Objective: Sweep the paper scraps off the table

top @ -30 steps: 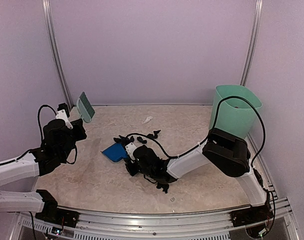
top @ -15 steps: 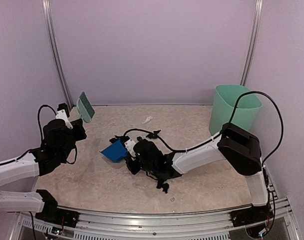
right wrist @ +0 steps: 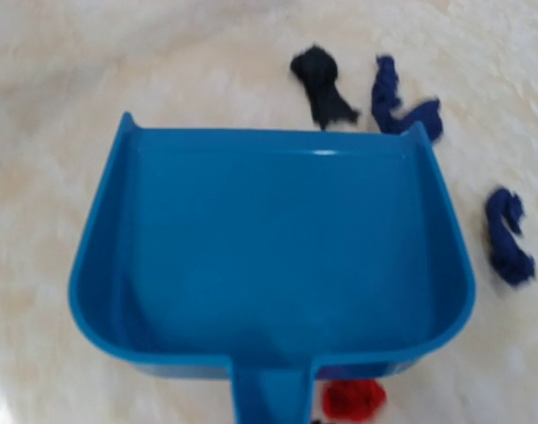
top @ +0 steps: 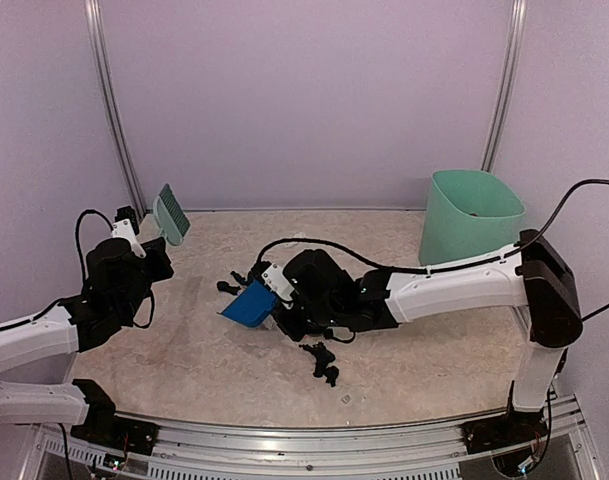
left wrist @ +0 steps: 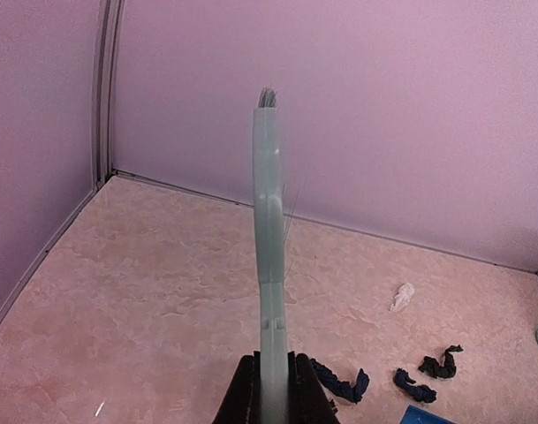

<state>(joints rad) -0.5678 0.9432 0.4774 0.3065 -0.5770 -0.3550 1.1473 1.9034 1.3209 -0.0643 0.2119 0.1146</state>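
Pinching the dustpan [top: 249, 303] by its handle [right wrist: 270, 397], the right gripper [top: 276, 288] is clamped tight; the left gripper [left wrist: 270, 389] grips the raised brush [left wrist: 269, 221]. Scraps [right wrist: 322, 81] lie on the table [top: 184, 365] beside the dustpan.

The left arm [top: 39, 338] and the right arm [top: 454, 285] are built alike: smooth white link shells joined by bulky black joint housings. Thin black cables loop loose off both, a short cable [top: 78, 240] by the left wrist, a longer cable [top: 584, 184] over the right elbow housing. The left gripper [left wrist: 270, 393] has matte black fingers [left wrist: 242, 402].
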